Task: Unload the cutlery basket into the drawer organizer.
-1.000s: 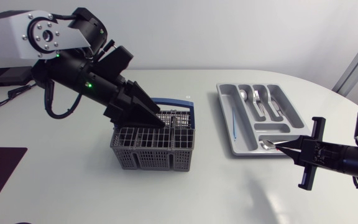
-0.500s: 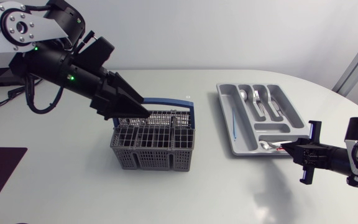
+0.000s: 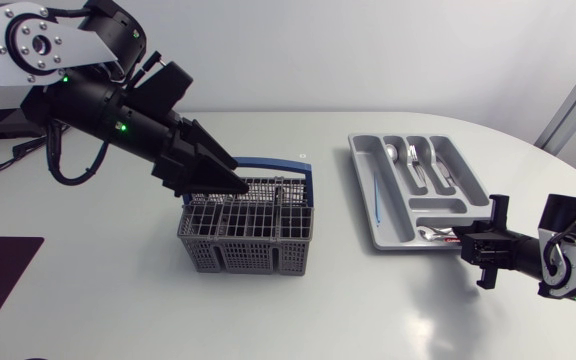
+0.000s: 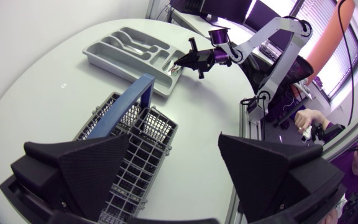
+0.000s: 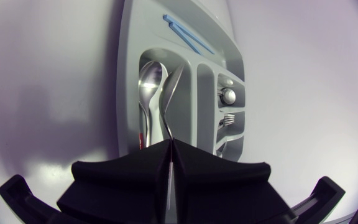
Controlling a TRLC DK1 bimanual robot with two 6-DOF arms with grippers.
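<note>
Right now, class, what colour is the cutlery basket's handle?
The handle is blue, clearest in left wrist view.

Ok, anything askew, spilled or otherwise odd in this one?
Nothing spilled. One oddity: the spoon in the right gripper stands on edge beside a second spoon lying flat in the organizer, in its end compartment. The basket sits upright.

The basket (image 3: 248, 255) stands left of the organizer (image 3: 438, 205), well apart.

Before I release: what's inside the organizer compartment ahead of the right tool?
One silver metal spoon lies in the grey plastic organizer compartment, beside the thin silver utensil in the right tool. The tool covers the near end.
</note>
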